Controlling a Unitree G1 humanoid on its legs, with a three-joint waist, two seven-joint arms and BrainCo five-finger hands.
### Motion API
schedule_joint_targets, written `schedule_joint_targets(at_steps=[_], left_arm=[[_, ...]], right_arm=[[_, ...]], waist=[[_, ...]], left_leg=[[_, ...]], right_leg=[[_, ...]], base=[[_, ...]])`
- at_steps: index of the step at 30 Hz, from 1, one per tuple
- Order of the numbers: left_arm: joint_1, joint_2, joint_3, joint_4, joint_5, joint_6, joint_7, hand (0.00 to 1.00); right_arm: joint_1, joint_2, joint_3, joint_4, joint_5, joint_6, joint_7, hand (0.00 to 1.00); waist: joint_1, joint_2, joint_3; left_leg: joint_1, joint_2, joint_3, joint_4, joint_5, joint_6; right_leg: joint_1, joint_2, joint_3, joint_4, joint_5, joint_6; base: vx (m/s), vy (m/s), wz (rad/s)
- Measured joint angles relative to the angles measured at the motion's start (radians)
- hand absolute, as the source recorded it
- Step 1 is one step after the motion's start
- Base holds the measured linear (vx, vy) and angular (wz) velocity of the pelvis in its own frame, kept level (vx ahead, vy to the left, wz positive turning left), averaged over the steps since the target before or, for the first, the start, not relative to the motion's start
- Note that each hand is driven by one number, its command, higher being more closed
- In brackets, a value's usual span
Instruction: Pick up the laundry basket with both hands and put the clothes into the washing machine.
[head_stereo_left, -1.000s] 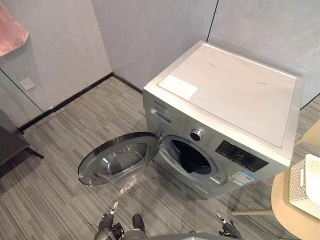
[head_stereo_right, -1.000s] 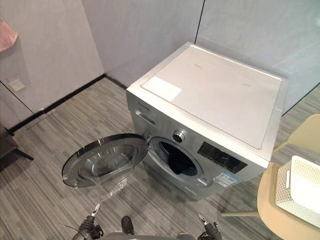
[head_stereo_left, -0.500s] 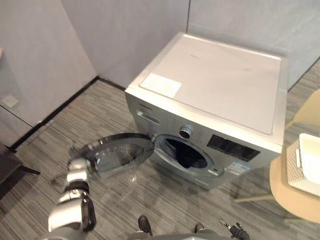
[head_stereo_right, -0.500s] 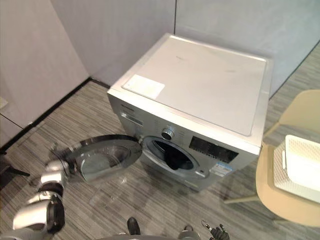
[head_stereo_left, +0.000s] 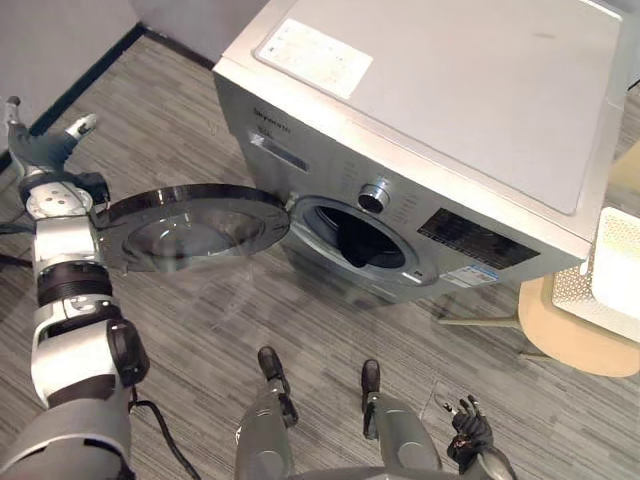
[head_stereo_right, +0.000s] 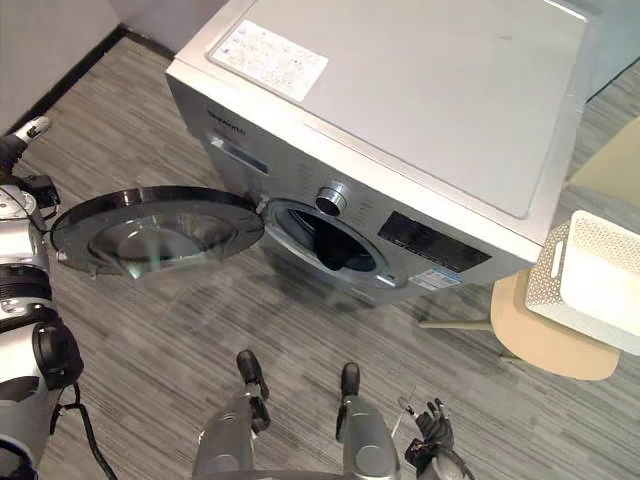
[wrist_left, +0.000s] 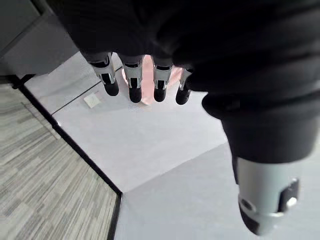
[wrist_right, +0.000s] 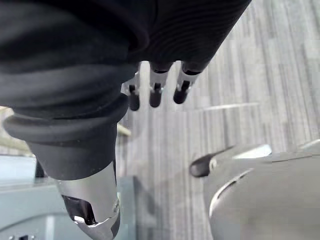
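left hand (head_stereo_left: 42, 150) raised, splayed, right hand (head_stereo_left: 468, 432) relaxed

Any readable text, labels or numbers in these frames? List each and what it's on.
Nothing legible.
White sticker on the washing machine top: print too small.
Lettering along its front's top edge: too small.
Blue-and-white label under the dark control panel: blurred.

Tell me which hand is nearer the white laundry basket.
Right. The right hand hangs low, on the same side as the white laundry basket on the beige chair. The left hand is far off, by the rim of the open washer door.
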Motion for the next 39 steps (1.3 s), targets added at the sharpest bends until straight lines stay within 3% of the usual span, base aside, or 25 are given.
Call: schedule_joint_targets(at_steps=[4,7,10,14,16,18,22,24,26,29,30,32,33,34,36,39], left_arm=[[-0.06,-0.004,-0.004,-0.031,-0.002,0.005,-0.003,0.0],[-0.151,0.006,-0.045,-0.031,-0.003,0.012,-0.007,0.0],[-0.221,0.035,-0.071,-0.03,-0.006,0.012,-0.027,0.0],[-0.287,0.039,-0.065,0.02,-0.074,0.011,-0.055,0.0],[-0.287,0.04,-0.028,0.066,-0.1,0.012,-0.073,0.0],[-0.284,0.041,0.074,0.137,-0.159,0.036,-0.115,0.0],[-0.287,0.041,0.118,0.135,-0.307,0.045,-0.119,0.0],[-0.278,0.028,0.122,0.116,-0.329,0.048,-0.114,0.0],[-0.2,0.012,0.16,0.081,-0.35,0.041,-0.113,0.0],[0.122,-0.032,0.342,0.066,-0.396,0.016,-0.103,0.0],[0.19,-0.05,0.357,0.066,-0.394,0.016,-0.095,0.0],[0.343,-0.137,0.351,0.065,-0.394,0.02,-0.078,0.0],[0.342,-0.142,0.335,0.064,-0.394,0.029,-0.069,0.0],[0.316,-0.117,0.294,0.055,-0.394,0.039,-0.065,0.0],[0.231,-0.018,0.222,0.021,-0.394,0.041,-0.098,0.0],[0.012,0.092,0.155,-0.02,-0.361,-0.007,-0.183,0.0]], right_arm=[[-0.002,0.009,0.021,-0.079,0.036,0.005,0.001,0.0],[-0.001,0.005,0.053,-0.186,0.08,-0.006,0.001,0.0],[0.004,0.005,0.068,-0.298,0.122,-0.034,0.002,0.0],[0.029,0.004,0.067,-0.341,0.145,-0.036,0.001,0.0],[0.04,0.004,0.062,-0.345,0.144,-0.035,0.0,0.0],[0.043,0.003,0.035,-0.352,0.144,-0.035,-0.006,0.0],[0.043,0.003,0.022,-0.355,0.144,-0.033,-0.009,0.0],[0.043,0.004,0.022,-0.355,0.145,-0.031,-0.01,0.0],[0.042,0.005,0.023,-0.357,0.151,-0.031,-0.009,0.0],[0.05,0.005,0.019,-0.358,0.154,-0.029,-0.01,0.0],[0.055,0.004,0.019,-0.358,0.153,-0.03,-0.011,0.0],[0.085,-0.001,0.015,-0.359,0.148,-0.035,-0.018,0.0],[0.09,-0.006,0.017,-0.359,0.143,-0.034,-0.022,0.0],[0.089,-0.026,0.028,-0.365,0.141,-0.034,-0.03,0.0],[0.085,-0.052,0.048,-0.392,0.122,-0.037,-0.023,0.0],[0.075,-0.058,0.041,-0.405,0.097,-0.034,0.009,0.0]], waist=[[0.007,-0.012,0.014],[0.03,-0.018,0.038],[0.028,-0.025,0.057],[0.028,-0.026,0.073],[0.029,-0.028,0.078],[0.03,-0.027,0.08],[0.026,-0.027,0.08],[0.027,-0.027,0.08],[0.025,-0.027,0.08],[0.025,-0.024,0.08],[0.027,-0.023,0.081],[0.059,-0.02,0.081],[0.072,-0.02,0.08],[0.084,-0.02,0.08],[0.08,-0.021,0.077],[0.061,-0.02,0.049]], left_leg=[[-0.039,0.001,-0.013,0.022,0.0,0.004],[-0.077,0.015,-0.026,0.025,0.002,0.005],[-0.128,0.014,-0.042,0.012,0.015,0.012],[-0.165,-0.005,-0.064,-0.05,0.057,0.02],[-0.169,-0.007,-0.065,-0.056,0.06,0.02],[-0.169,-0.002,-0.066,-0.067,0.062,0.018],[-0.171,-0.002,-0.075,-0.088,0.072,0.015],[-0.171,-0.004,-0.078,-0.092,0.075,0.016],[-0.165,-0.005,-0.078,-0.092,0.075,0.016],[-0.134,-0.003,-0.054,-0.092,0.075,0.015],[-0.132,-0.002,-0.052,-0.092,0.074,0.015],[-0.132,-0.001,-0.05,-0.098,0.068,0.006],[-0.133,-0.001,-0.05,-0.098,0.067,0.005],[-0.125,0.0,-0.049,-0.098,0.065,0.0],[-0.09,-0.001,-0.04,-0.096,0.065,0.0],[-0.082,-0.009,-0.002,-0.103,0.058,-0.003]], right_leg=[[-0.021,-0.002,-0.008,0.0,0.003,0.003],[-0.047,0.011,-0.014,-0.013,0.033,0.006],[-0.082,0.016,-0.035,-0.039,0.06,0.007],[-0.118,0.014,-0.061,-0.064,0.08,0.006],[-0.121,0.015,-0.062,-0.069,0.085,0.008],[-0.127,0.023,-0.063,-0.073,0.104,0.009],[-0.129,0.029,-0.066,-0.083,0.119,0.009],[-0.128,0.027,-0.074,-0.084,0.119,0.009],[-0.121,0.026,-0.089,-0.085,0.119,0.009],[-0.105,0.025,-0.089,-0.084,0.119,0.008],[-0.104,0.025,-0.089,-0.084,0.118,0.008],[-0.101,0.027,-0.092,-0.081,0.094,0.0],[-0.102,0.027,-0.092,-0.076,0.086,0.001],[-0.1,0.025,-0.089,-0.055,0.071,0.007],[-0.093,0.019,-0.077,-0.02,0.059,0.014],[-0.104,0.009,-0.046,-0.023,0.058,0.011]], base=[[0.06,0.013,0.1],[0.0,0.0,0.0],[0.0,0.004,0.09],[0.01,0.006,0.15],[0.02,0.003,0.07],[0.03,0.001,-0.05],[0.02,0.003,0.02],[0.02,0.004,0.04],[0.01,-0.001,-0.03],[0.03,-0.015,-0.16],[0.04,-0.03,-0.03],[0.04,-0.026,0.17],[0.01,-0.023,0.25],[-0.02,-0.016,0.16],[-0.07,-0.007,-0.06],[-0.08,-0.004,-0.35]])
